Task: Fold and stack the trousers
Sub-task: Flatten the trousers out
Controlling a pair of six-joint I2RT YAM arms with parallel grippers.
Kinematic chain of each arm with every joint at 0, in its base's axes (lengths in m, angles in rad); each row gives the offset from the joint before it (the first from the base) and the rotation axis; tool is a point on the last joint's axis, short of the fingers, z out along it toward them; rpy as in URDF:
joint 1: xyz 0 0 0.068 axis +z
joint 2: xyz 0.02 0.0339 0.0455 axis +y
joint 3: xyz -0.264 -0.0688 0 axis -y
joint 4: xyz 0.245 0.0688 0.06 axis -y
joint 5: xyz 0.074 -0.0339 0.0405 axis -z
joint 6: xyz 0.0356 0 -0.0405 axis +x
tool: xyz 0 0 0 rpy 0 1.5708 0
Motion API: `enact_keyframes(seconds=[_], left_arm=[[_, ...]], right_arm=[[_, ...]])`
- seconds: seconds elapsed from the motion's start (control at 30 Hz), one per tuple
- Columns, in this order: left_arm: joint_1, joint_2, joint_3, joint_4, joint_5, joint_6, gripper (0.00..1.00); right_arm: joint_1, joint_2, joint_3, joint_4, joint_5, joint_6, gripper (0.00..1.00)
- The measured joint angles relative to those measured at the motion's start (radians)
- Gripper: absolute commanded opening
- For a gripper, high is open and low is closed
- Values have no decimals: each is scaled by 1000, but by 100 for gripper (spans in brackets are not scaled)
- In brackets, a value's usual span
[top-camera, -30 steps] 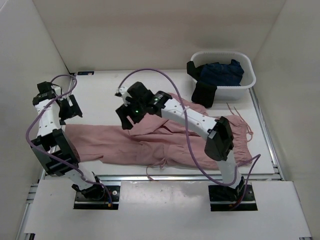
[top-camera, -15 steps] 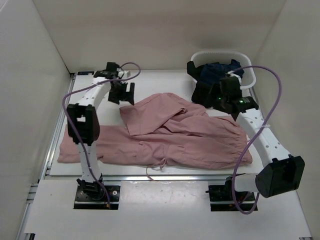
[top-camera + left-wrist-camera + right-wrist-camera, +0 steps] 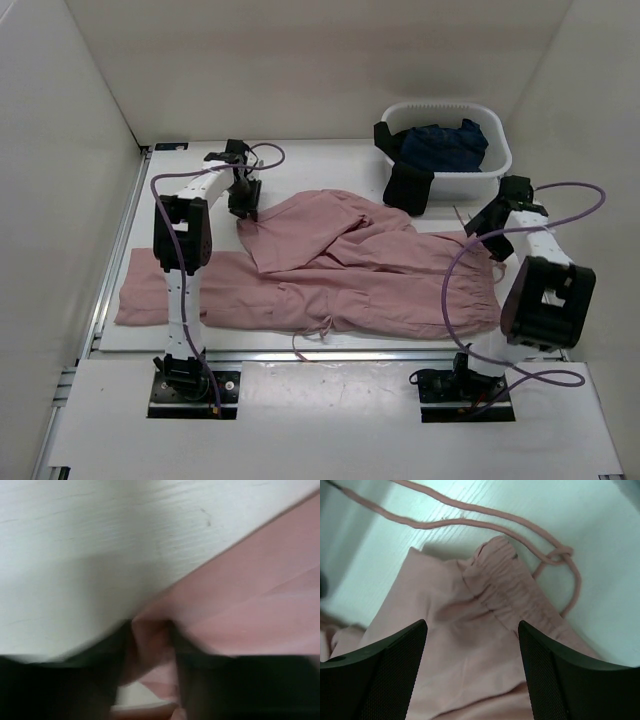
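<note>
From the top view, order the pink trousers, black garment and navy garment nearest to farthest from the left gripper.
1. The trousers, a corner pinched in the left gripper.
2. The black garment, hanging over the basket at its left end.
3. The navy garment, inside the basket, farther right.

I see a white table (image 3: 330,170) boxed in by plain white walls (image 3: 300,60) on three sides, evenly lit.

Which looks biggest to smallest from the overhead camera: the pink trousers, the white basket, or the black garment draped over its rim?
1. pink trousers, by far the largest
2. white basket
3. black garment, the smallest
</note>
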Motion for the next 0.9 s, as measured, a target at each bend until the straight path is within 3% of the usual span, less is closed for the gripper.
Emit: enact_keyframes(seconds=[0.07, 0.13, 0.2, 0.27, 0.3, 0.47, 0.5, 0.53, 0.63, 0.67, 0.7, 0.73, 0.83, 0.9], left_arm=[[0, 0, -8, 6, 12, -1, 14], [6, 0, -10, 7, 13, -1, 14], [22, -1, -10, 7, 5, -2, 14], [63, -3, 0, 5, -22, -2, 14], [95, -3, 10, 6, -40, -2, 14], [317, -22, 95, 37, -134, -2, 15], [365, -39, 99, 49, -163, -2, 21], [395, -53, 99, 56, -185, -1, 33], [441, -89, 99, 71, -237, -3, 44], [439, -97, 98, 76, -249, -2, 54], [431, -100, 98, 79, -264, -1, 76], [420, -101, 98, 83, -278, 5, 83], [397, -100, 88, 89, -304, 1, 96], [397, -102, 72, 94, -309, 1, 98]], right_arm=[[-5, 69, 3, 18, -12, 10, 78], [-5, 150, 24, 24, -20, 22, 70], [-3, 232, 58, 23, -21, 30, 48], [-2, 292, 85, 21, -18, 40, 5], [-2, 309, 92, 13, -13, 42, 0], [-2, 286, 66, 27, -3, 56, 0], [-2, 268, 46, 36, -4, 54, 0], [-2, 247, 21, 42, -8, 50, 0], [12, 187, -28, 40, -26, 31, 0], [19, 175, -32, 37, -31, 22, 1], [27, 165, -33, 34, -34, 11, 6], [34, 156, -33, 33, -37, 5, 13], [51, 113, -42, 18, -39, -14, 56], [54, 72, -49, -2, -37, -20, 64]])
